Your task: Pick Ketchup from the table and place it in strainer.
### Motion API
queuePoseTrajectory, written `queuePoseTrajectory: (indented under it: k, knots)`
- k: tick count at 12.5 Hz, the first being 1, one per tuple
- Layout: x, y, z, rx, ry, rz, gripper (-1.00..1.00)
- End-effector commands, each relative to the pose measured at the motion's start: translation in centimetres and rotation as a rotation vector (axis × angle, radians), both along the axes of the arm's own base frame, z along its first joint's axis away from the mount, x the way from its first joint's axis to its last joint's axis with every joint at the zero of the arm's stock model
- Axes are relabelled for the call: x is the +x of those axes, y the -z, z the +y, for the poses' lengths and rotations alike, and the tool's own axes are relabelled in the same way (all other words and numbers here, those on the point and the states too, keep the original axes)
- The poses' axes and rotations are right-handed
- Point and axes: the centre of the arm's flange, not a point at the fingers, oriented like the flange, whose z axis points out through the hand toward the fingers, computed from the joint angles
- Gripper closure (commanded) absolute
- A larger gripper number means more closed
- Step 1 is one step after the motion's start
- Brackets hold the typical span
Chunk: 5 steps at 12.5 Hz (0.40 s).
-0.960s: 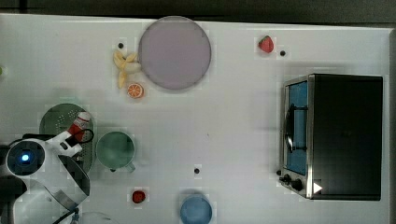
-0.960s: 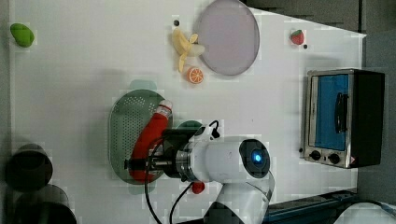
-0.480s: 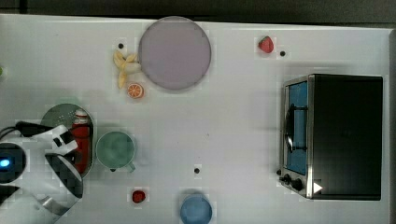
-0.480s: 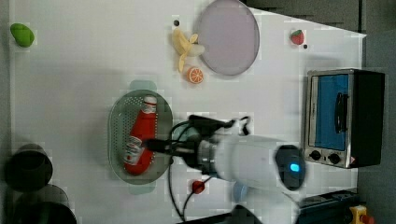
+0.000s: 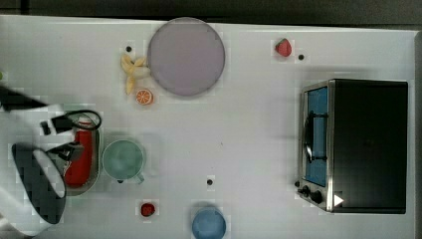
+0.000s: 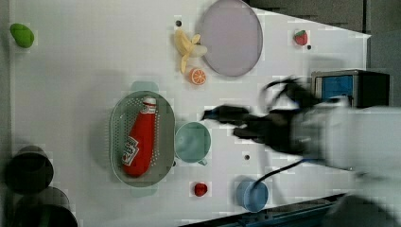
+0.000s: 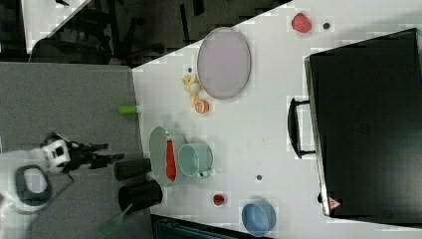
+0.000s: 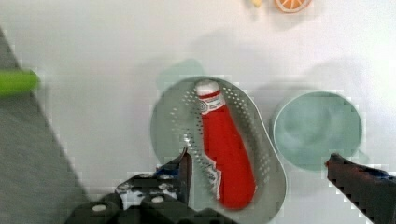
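The small red ketchup squeeze bottle [image 6: 138,144] with white cap lies flat inside the pale mint-green oval perforated strainer [image 6: 117,137]. Its cap points toward the left view's top, and its base rests near the end of the strainer toward the left view's bottom. In the wrist view, the bottle [image 8: 225,149] lies lengthwise along the strainer [image 8: 268,161] floor.

The jaws of the gripper [image 8: 259,175] are released and spread wide. In the wrist view, one finger [image 8: 184,170] shows over the strainer rim and the other over the edge of the round green cup [image 8: 317,128]. Neither finger touches the bottle.

The round green cup [image 6: 192,142] stands just beside the strainer on the white desk [image 6: 85,61], on the left view's right. A small round red item [image 6: 200,189] and a blue bowl [image 6: 252,194] lie toward the left view's bottom. The lilac round plate [image 6: 231,37], a peeled banana [image 6: 188,46] and an orange half [image 6: 197,75] lie toward the left view's top. A strawberry [image 6: 300,37] lies near the toaster oven [image 5: 356,144].
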Motion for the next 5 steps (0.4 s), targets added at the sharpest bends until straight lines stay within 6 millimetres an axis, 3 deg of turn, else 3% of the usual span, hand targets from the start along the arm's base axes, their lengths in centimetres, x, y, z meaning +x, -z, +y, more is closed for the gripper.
queuePoseTrajectory:
  k: [1,5]
  knots:
    - [5.1,-4.9,-11.4,-0.025,0.238,0.057,-1.0]
    - [6.6,-12.2,-23.7,-0.043,0.385,0.082,-1.0]
